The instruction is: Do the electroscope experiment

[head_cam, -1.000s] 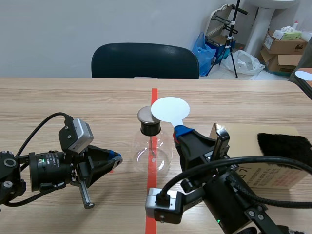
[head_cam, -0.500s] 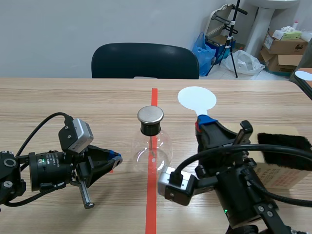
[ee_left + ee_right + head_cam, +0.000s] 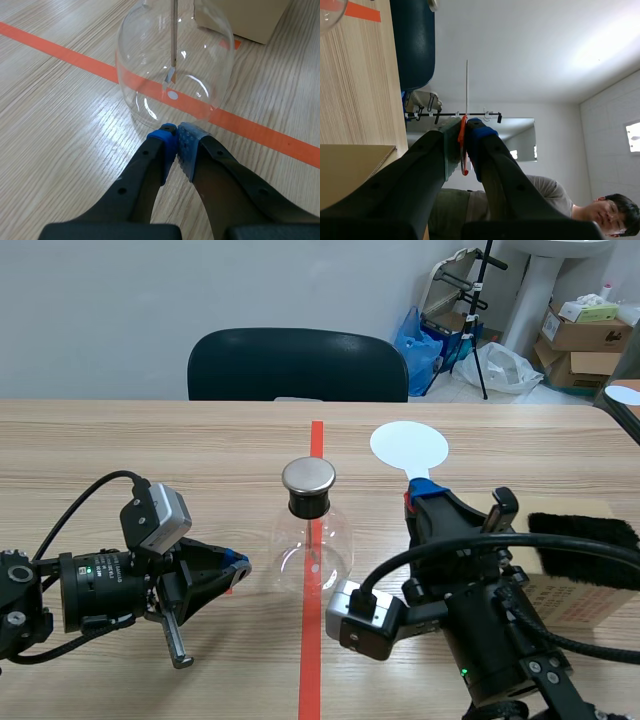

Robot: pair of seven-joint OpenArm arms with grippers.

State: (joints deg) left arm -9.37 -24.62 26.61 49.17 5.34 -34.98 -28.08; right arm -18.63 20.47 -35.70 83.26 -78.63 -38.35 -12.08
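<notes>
Seemingly the task is judged midway: the white disc paddle [image 3: 408, 448] is clamped by its handle in the right gripper [image 3: 422, 495], long axis level, disc ahead of the fingers. It is now drawn back from the cap [image 3: 308, 477] of the flask [image 3: 313, 540], which is stood upright just ahead of the left gripper [image 3: 232, 565], closed on nothing.

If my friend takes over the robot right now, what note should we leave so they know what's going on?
Left gripper: shut on nothing, low on the table, tips right by the electroscope flask.
Right gripper: shut on the white disc, held up, right of the flask's metal cap, not touching.
Black cloth lies on the cardboard box.
Done: disc was by the cap a second ago, now drawn away.
Still to do: probably bring it near again.
</notes>
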